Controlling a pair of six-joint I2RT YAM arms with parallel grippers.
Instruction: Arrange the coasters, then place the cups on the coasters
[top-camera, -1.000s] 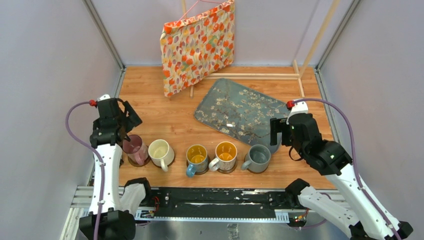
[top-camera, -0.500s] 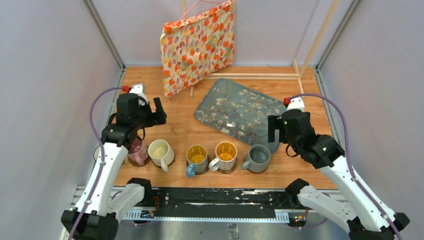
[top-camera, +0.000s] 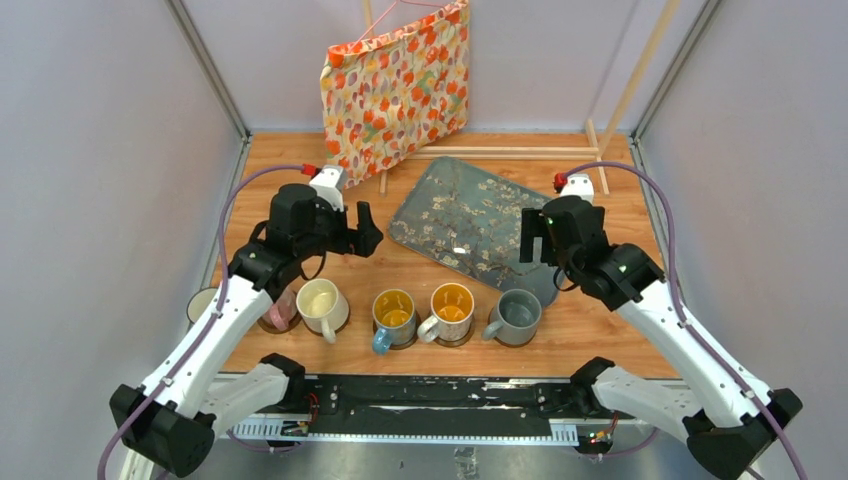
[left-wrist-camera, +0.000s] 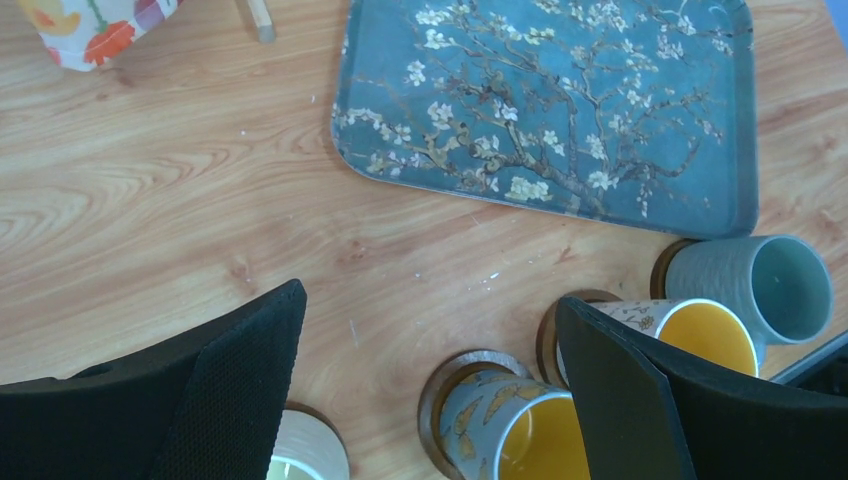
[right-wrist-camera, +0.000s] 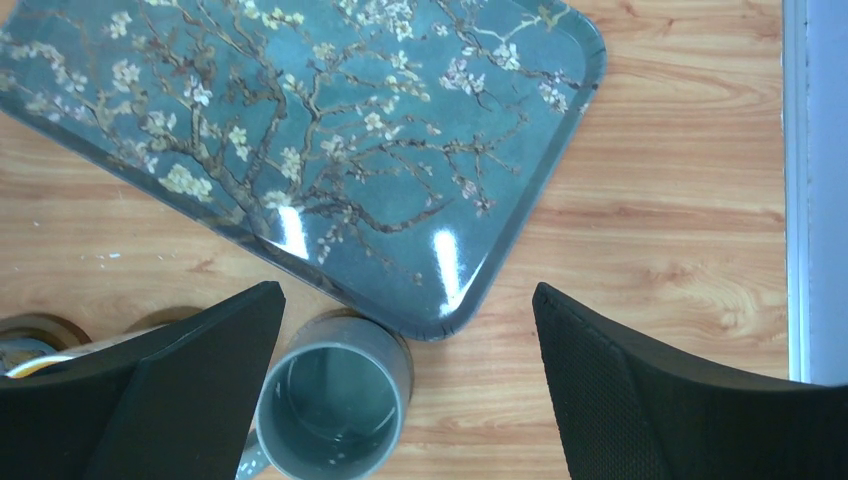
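Note:
Six cups stand in a row near the table's front edge: white (top-camera: 200, 303), pink (top-camera: 281, 310), cream (top-camera: 322, 303), blue-handled (top-camera: 394, 315), yellow-inside white (top-camera: 451, 308) and grey (top-camera: 518, 315). Dark-brown coasters (left-wrist-camera: 470, 365) show as rims under the cups. My left gripper (top-camera: 360, 238) (left-wrist-camera: 430, 298) hovers open and empty above bare wood behind the blue-handled cup (left-wrist-camera: 510, 425). Above the grey cup (right-wrist-camera: 335, 400) and the tray's near corner, my right gripper (top-camera: 540, 248) (right-wrist-camera: 408, 292) is also open and empty. The left arm partly hides the pink cup.
A blue-grey floral tray (top-camera: 480, 225) lies tilted at the back right, its corner close to the grey cup. A patterned fabric bag (top-camera: 395, 90) hangs at the back, with thin wooden sticks (top-camera: 500, 152) behind the tray. Grey walls close in both sides.
My left arm swung from above the pink cup rightwards and back toward the table's middle. My right gripper drew back a little toward the tray. Both stayed open.

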